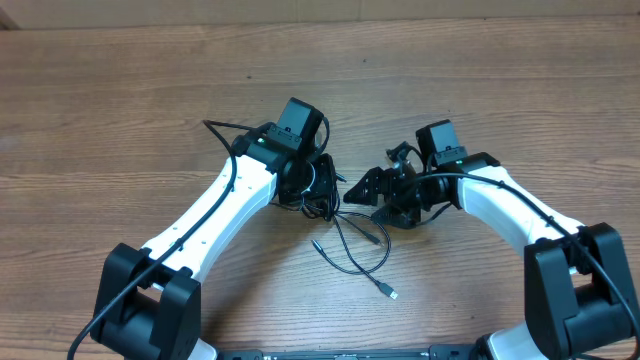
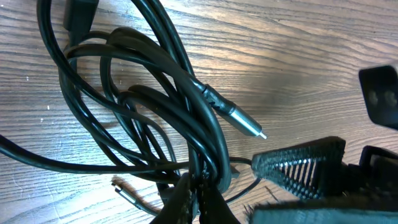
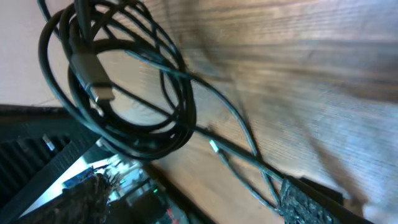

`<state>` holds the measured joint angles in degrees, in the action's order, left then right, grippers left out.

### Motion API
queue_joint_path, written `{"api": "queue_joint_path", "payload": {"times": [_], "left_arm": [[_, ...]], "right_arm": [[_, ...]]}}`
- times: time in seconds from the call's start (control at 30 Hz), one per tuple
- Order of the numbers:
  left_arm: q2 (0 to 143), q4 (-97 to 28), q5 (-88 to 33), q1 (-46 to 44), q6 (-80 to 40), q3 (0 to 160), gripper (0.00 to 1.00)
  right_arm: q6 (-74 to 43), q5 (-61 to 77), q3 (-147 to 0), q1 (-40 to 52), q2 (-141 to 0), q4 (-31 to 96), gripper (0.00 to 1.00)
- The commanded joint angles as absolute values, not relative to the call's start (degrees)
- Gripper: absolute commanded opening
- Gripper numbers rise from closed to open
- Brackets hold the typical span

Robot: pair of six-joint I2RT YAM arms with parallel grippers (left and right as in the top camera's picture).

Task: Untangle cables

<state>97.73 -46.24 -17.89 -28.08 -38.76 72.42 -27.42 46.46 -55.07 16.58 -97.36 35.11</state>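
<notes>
- Presently the left tool [image 2: 198, 194] is shut among the cables [image 2: 210, 134], with several black loops of the bundle draped around it well above the worktop [image 1: 120, 90], near its middle.
- From the bundle, thinner strands trail toward the near side and end in a small plug [image 1: 388, 292] lying free on the wood.
- The right tool [image 1: 362, 197] stands just beside the bundle on its right, jaws apart and holding nothing. In the right wrist view a thin strand runs by one finger, but I cannot tell if it touches.
- Risk: if the right tool closes on several strands together, pulling may tighten the knot instead of opening it.
- Risk: another plug with a silvery tip [image 2: 239, 121] sticks out of the loops and could catch on a loop when a strand is drawn through.
- Risk: the two tools are very near, so a careless move may knock them together.
- The surface is flat brown wood grain, bare around the cables. Some of the room shows, blurred, beyond it.
</notes>
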Motion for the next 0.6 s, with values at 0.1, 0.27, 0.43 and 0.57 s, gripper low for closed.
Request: {"api": "queue_joint_path", "payload": {"times": [0.1,0.27,0.43,0.57], "left_arm": [[96.64,-45.65,-18.85,-27.77,-37.69,73.49,0.04],[96.64,-45.67,-18.90,-27.77,-37.71,73.49,0.04],[96.64,-46.00,-19.16,-27.77,-37.69,73.49,0.04],[96.64,-46.81,-20.21,-27.77,-37.65,73.49,0.04]], "right_arm": [[-36.34,31.99,-55.07,23.07,-97.54,31.57,0.75],[-39.29,27.86,-55.07,25.63,-97.54,29.39,0.68],[-45.67,21.80,-55.07,25.82,-98.06,29.26,0.59],[-47.20,21.89,-55.07,25.82,-98.50,26.28,0.56]]}}
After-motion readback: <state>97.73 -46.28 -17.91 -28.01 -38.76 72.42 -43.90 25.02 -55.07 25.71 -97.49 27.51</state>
